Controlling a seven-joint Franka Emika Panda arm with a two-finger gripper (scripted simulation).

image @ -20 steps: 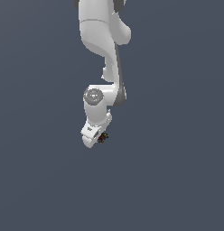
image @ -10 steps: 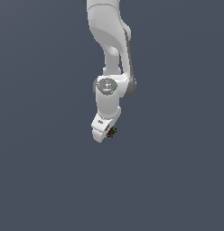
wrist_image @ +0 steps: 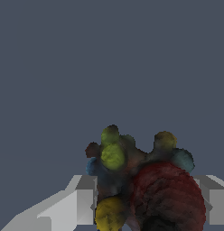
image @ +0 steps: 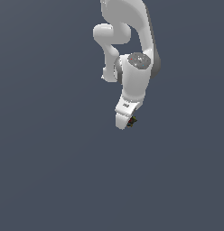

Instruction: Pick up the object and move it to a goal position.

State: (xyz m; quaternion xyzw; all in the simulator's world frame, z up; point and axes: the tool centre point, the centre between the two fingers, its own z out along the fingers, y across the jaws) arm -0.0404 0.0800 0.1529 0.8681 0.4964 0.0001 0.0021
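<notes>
The object (image: 132, 120) is a very small dark lump with coloured specks, and it sits at the tip of the gripper (image: 127, 122), much smaller than the white hand that carries it. In the exterior view, from left to right, there is first only plain grey-blue background, then the white arm (image: 132, 36) which comes down from the top edge and bends, then its wrist part, and at the low end the gripper with the object on the side toward the exterior view's right. The gripper points downward with a slight tilt.

In the wrist view the object (wrist_image: 141, 185) looks large and close: a dark lumpy cluster with yellow-green balls, bluish spots and one big dark red rounded part. It lies between the two light grey fingers (wrist_image: 75, 205), which press on it from both sides, so the gripper is closed on the object and holds it. Behind the object only the same flat grey-blue is visible.
</notes>
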